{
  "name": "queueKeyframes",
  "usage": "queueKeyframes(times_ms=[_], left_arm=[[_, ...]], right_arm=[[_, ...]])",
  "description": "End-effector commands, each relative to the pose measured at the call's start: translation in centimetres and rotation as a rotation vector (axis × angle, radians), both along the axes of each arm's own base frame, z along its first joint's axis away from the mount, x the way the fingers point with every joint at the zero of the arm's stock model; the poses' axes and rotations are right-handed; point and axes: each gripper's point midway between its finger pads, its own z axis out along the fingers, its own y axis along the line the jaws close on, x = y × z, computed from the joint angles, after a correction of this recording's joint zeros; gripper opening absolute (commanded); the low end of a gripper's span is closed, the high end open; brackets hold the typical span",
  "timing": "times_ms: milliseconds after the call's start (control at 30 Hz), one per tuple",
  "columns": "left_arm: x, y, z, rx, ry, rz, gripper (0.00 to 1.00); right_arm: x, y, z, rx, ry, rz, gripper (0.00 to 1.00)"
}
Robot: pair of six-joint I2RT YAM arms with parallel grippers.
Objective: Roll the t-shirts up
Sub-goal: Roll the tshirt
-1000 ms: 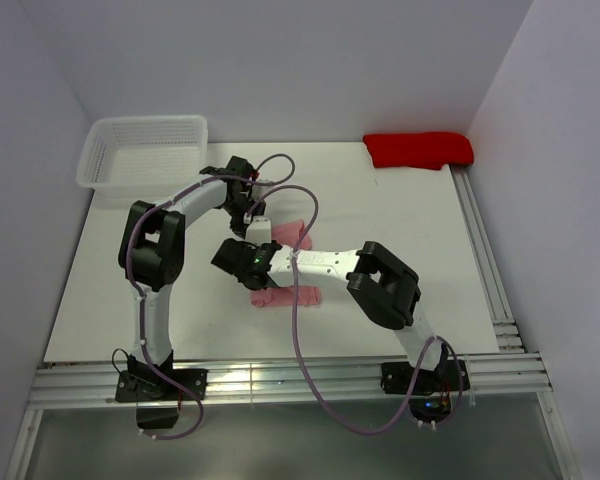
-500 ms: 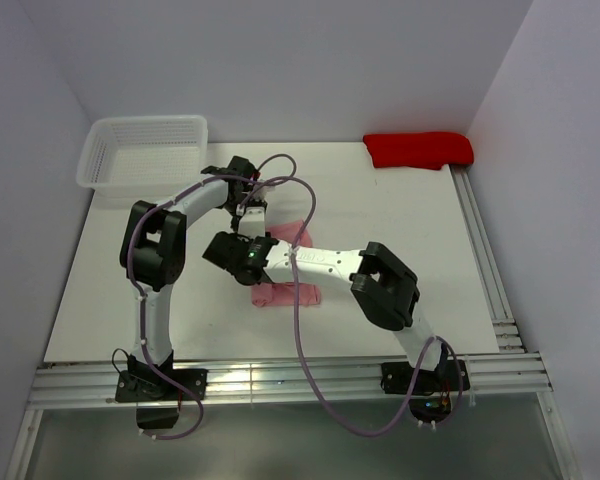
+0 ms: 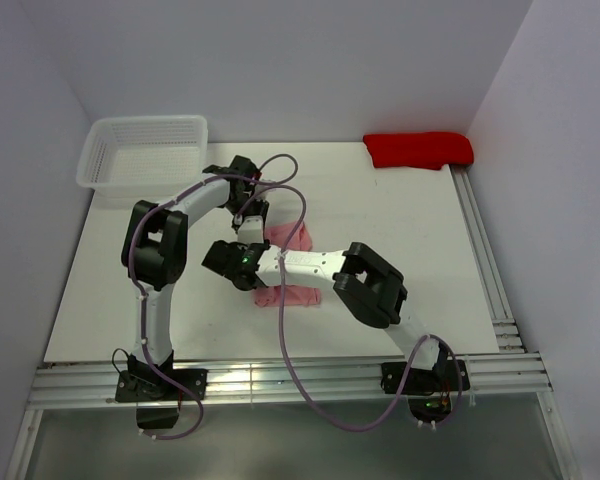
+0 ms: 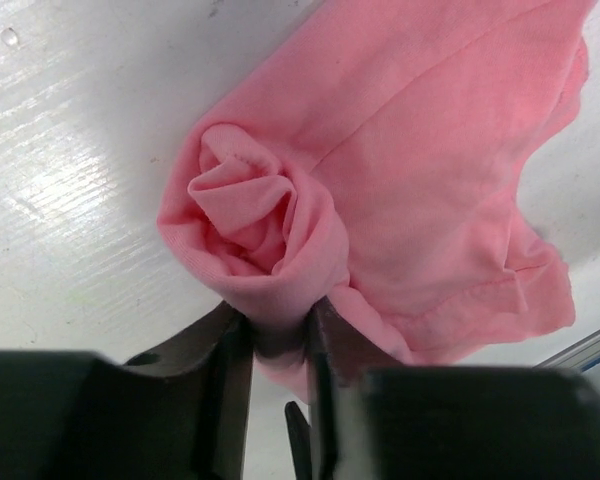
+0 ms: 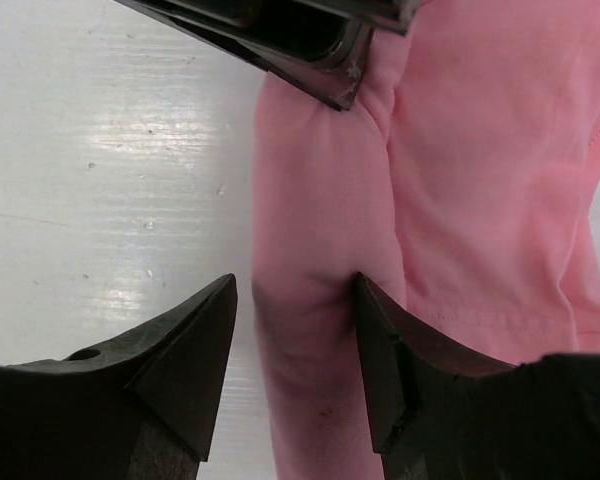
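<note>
T-shirt [image 3: 298, 297], pale pink, lies about the middle of the white table [image 3: 410, 260] in the top view. Both arms lean over it and hide much of it. One pink patch shows at 12 o'clock of the right arm's forearm and another at 6 o'clock of it. The left claw [image 3: 250, 228] points down at the far side of the cloth. The right claw [image 3: 238, 268] sits just beside it, toward 7 o'clock. From this height I cannot tell how wide either claw stands. A white mesh basket [image 3: 100, 165] stands at 10 o'clock of the table, and a red cloth [image 3: 418, 150] lies bunched at 1 o'clock, well apart from the arms.

In the left wrist view, the t-shirt [image 4: 420, 170] is wound into a roll whose spiral end [image 4: 250, 215] faces the camera at the middle. Loose cloth spreads from it toward 2 o'clock and 4 o'clock. The left claw [image 4: 275, 335] comes in from 6 o'clock, narrow, with its fingers [image 4: 232, 370] pinching the underside of the roll's end. The cloth bulges out above them.

In the right wrist view, the roll [image 5: 320, 250] runs from 6 o'clock up to 12 o'clock, with flatter cloth to its 3 o'clock side. The right claw [image 5: 295, 300] stands wide astride the roll. The 3 o'clock finger [image 5: 390, 370] touches the cloth, while bare table shows between the roll and the 9 o'clock finger. It does not pinch the roll. The left claw's dark tip meets the top of the roll at 12 o'clock.
</note>
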Motion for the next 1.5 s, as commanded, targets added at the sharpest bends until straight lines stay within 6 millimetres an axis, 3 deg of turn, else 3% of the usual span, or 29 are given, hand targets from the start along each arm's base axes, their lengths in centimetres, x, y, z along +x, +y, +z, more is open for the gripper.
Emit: queueKeyframes(times_ms=[0, 200, 367, 433, 567, 600, 633, 667, 700, 733, 767, 800, 833, 900, 933, 1000, 1067, 1333, 1467], left_arm=[[1.7, -0.6, 0.1, 0.002, -0.052, 0.000, 0.27], [2.6, -1.6, 2.2, -0.042, -0.085, -0.017, 0.59], [3.3, -2.4, 4.3, -0.088, -0.107, -0.036, 0.70], [3.7, -2.6, 5.3, -0.108, -0.122, -0.041, 0.72], [3.6, -2.6, 6.4, -0.142, -0.124, -0.063, 0.73], [3.3, -2.5, 6.2, -0.150, -0.117, -0.067, 0.74], [3.1, -2.5, 6.4, -0.157, -0.119, -0.074, 0.74], [2.5, -2.2, 5.8, -0.155, -0.102, -0.084, 0.73], [2.4, -2.1, 5.5, -0.156, -0.104, -0.088, 0.73], [1.9, -2.2, 5.8, -0.175, -0.102, -0.101, 0.73], [1.2, -2.0, 5.0, -0.171, -0.080, -0.105, 0.74], [0.9, -2.2, 5.2, -0.194, -0.084, -0.110, 0.73], [0.7, -2.2, 5.0, -0.201, -0.096, -0.144, 0.73], [0.0, -1.9, 4.6, -0.217, -0.080, -0.147, 0.74], [-0.2, -2.2, 4.7, -0.249, -0.077, -0.156, 0.74], [-0.9, -2.0, 4.3, -0.269, -0.059, -0.159, 0.75], [-1.4, -2.3, 3.9, -0.291, -0.048, -0.169, 0.75], [-0.3, -2.4, 2.0, -0.283, -0.034, -0.091, 0.74], [0.8, -2.0, 1.0, -0.236, -0.038, -0.039, 0.65]], right_arm=[[-0.9, -1.0, -1.3, -0.035, 0.044, -0.046, 0.58], [-2.2, -2.7, -3.2, -0.087, 0.104, -0.090, 0.58], [-2.7, -3.4, -4.1, -0.096, 0.128, -0.103, 0.57], [-2.5, -3.2, -3.8, -0.060, 0.122, -0.107, 0.52], [-2.9, -3.7, -4.2, 0.042, 0.144, -0.080, 0.49], [-2.5, -2.0, -2.8, 0.160, 0.133, -0.057, 0.47], [-2.8, -3.0, -3.8, 0.168, 0.150, -0.054, 0.46], [-2.8, -2.8, -3.6, 0.207, 0.155, -0.033, 0.45], [-2.4, -1.1, -2.0, 0.327, 0.145, 0.000, 0.43], [-3.1, -2.0, -3.2, 0.338, 0.171, 0.010, 0.43], [-2.6, -2.1, -3.0, 0.380, 0.171, 0.006, 0.42], [-2.4, -0.7, -1.5, 0.493, 0.167, 0.040, 0.42], [-3.2, -1.9, -2.9, 0.499, 0.200, 0.035, 0.42], [-1.9, -1.1, -1.5, 0.642, 0.172, 0.046, 0.41], [-2.8, -1.7, -2.4, 0.672, 0.217, 0.047, 0.41], [-2.0, -1.7, -2.0, 0.759, 0.206, 0.044, 0.41], [-2.6, -2.2, -2.9, 0.794, 0.244, 0.036, 0.40], [-3.0, -2.9, -4.0, 0.921, 0.282, 0.008, 0.40], [-3.4, -3.5, -4.3, 0.928, 0.290, -0.012, 0.41]])
